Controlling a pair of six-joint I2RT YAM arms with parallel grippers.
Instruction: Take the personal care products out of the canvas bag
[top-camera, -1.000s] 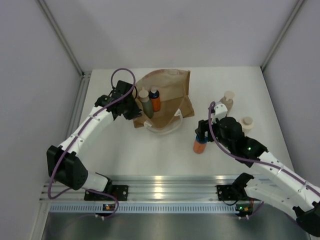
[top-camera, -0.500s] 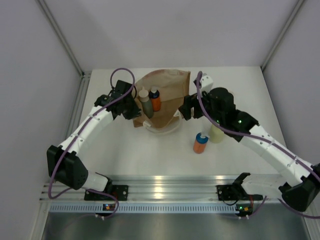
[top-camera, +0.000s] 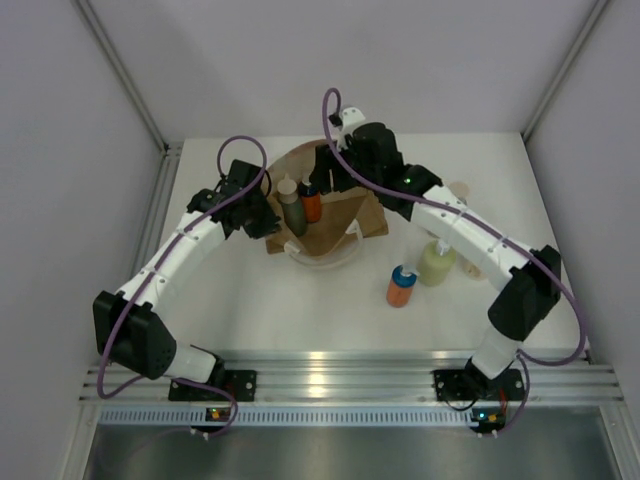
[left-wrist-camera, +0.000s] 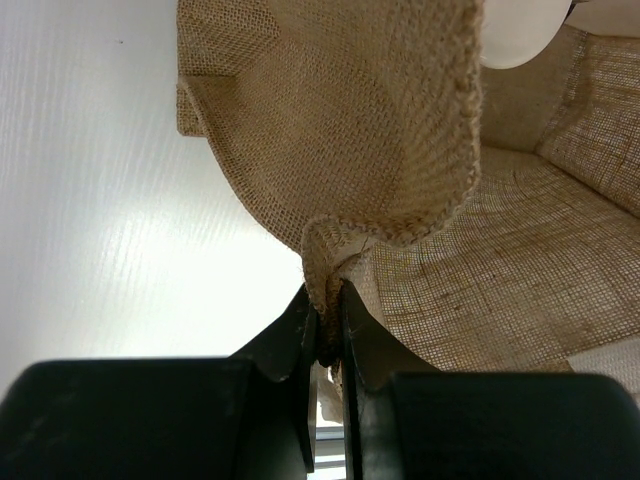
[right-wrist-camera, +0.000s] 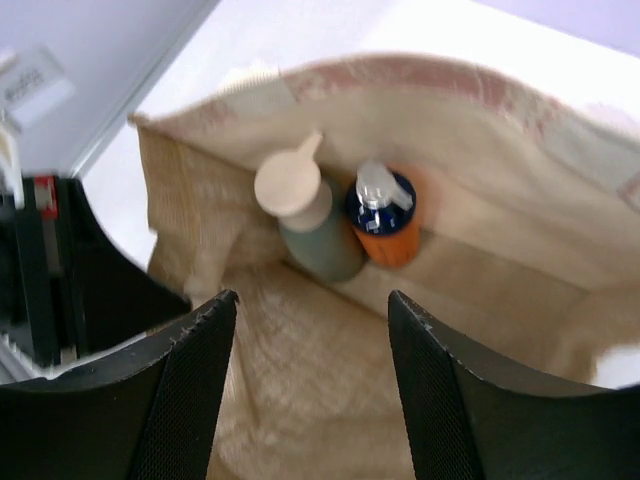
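Holding the bag: the left gripper (left-wrist-camera: 325, 300) has its fingers pressed together on a fold of the canvas bag (left-wrist-camera: 400, 120) at its rim, keeping the mouth open; it has not moved over the last second.
Right arm: a second ago the right gripper (right-wrist-camera: 310, 297) was down beside the orange bottle on the table (top-camera: 401, 287); it has since let that bottle go and swung across to hang over the bag's mouth.
Right fingers: spread apart, with nothing between them.
Bottles out: the orange bottle stands upright on the table, just beside the yellow-green bottle (top-camera: 436, 262). The cap of a tan bottle (top-camera: 459, 188) shows past the right arm; anything else behind that arm is hidden.
Bottles left inside: a grey-green bottle (right-wrist-camera: 320, 245) with a cream cap and a second orange bottle (right-wrist-camera: 385, 225) with a blue cap, side by side and touching, against the bag's far wall.
Meaning: one more bottle looks delivered, and the arm is lined up for the next pick, likely one of these two.
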